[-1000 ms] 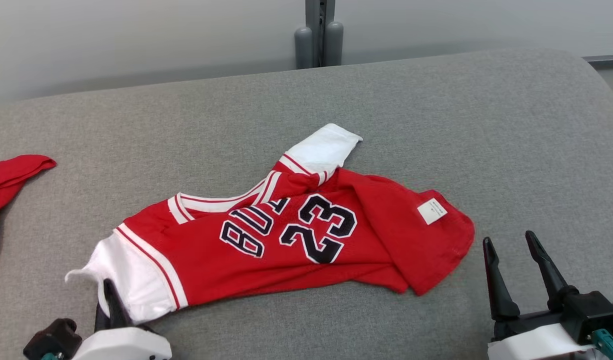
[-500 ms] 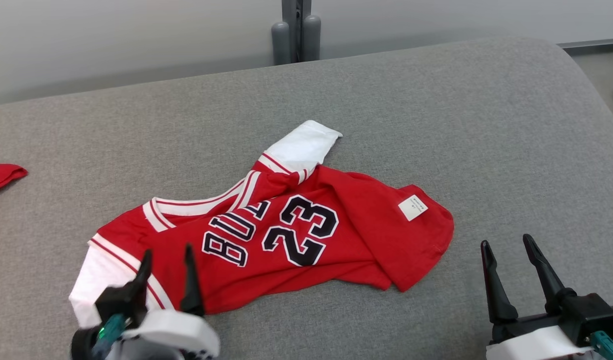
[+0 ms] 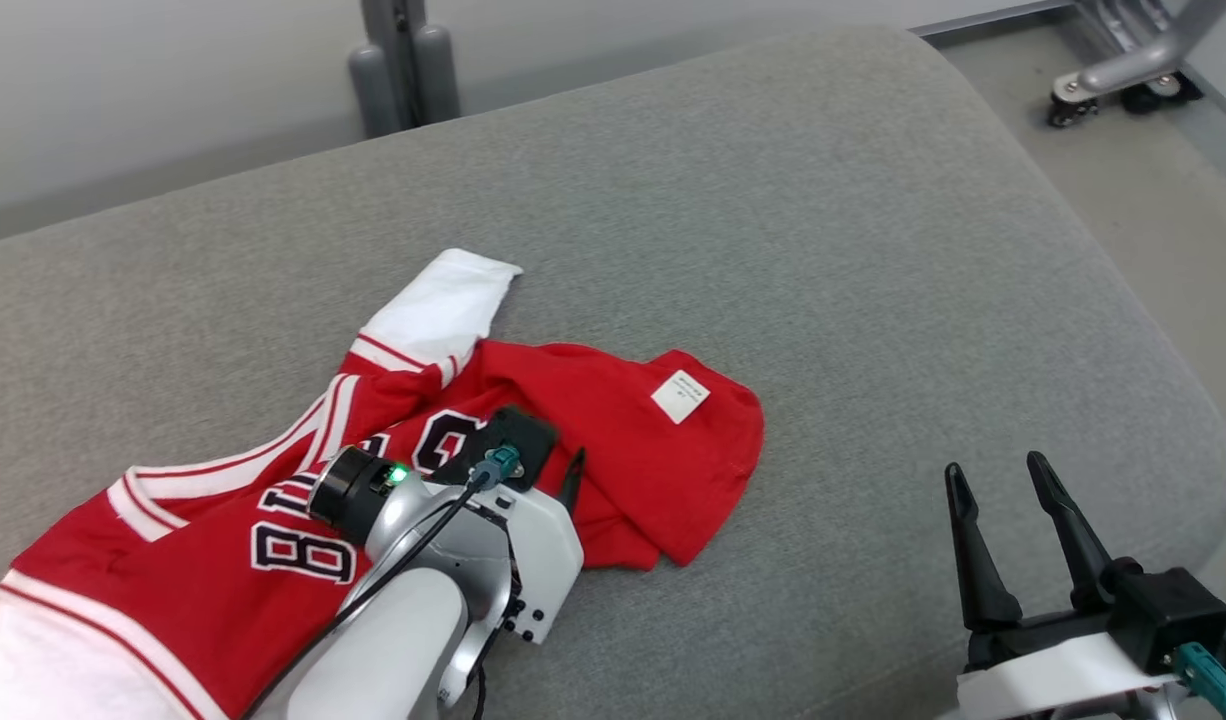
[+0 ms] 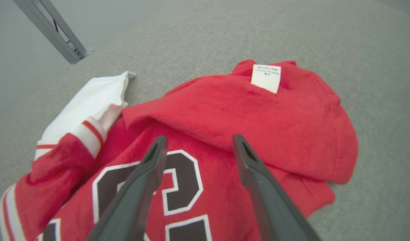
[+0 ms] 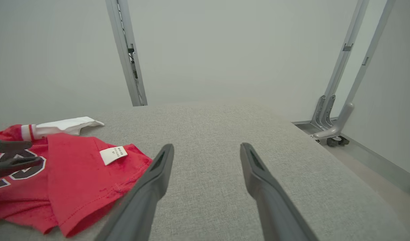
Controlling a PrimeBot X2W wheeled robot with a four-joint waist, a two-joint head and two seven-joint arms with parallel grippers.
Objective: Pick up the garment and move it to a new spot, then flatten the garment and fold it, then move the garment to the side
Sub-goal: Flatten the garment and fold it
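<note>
Red jersey lies crumpled on grey padded surface, spanning lower left to centre of head view, front up, black-and-white lettering visible. One white sleeve is cut off by the lower left corner. Second white sleeve points toward upper left-centre. Grey post stands behind the surface at top, left of centre.

Left gripper: fingers spread, nothing between them, poised over a black numeral on the chest in left wrist view, tips just short of the folded-over hem flap. Contact with the cloth: can't tell. In head view the wrist body covers most of the numbers at lower left-centre.

Hem is flipped back, inside out, white label facing up near frame centre.

Right gripper: lower right of head view, fingers apart, empty, over bare padding, well apart from the jersey. In right wrist view the jersey sits at the left edge.

Wheeled metal frame is on the floor, upper right of head view.
</note>
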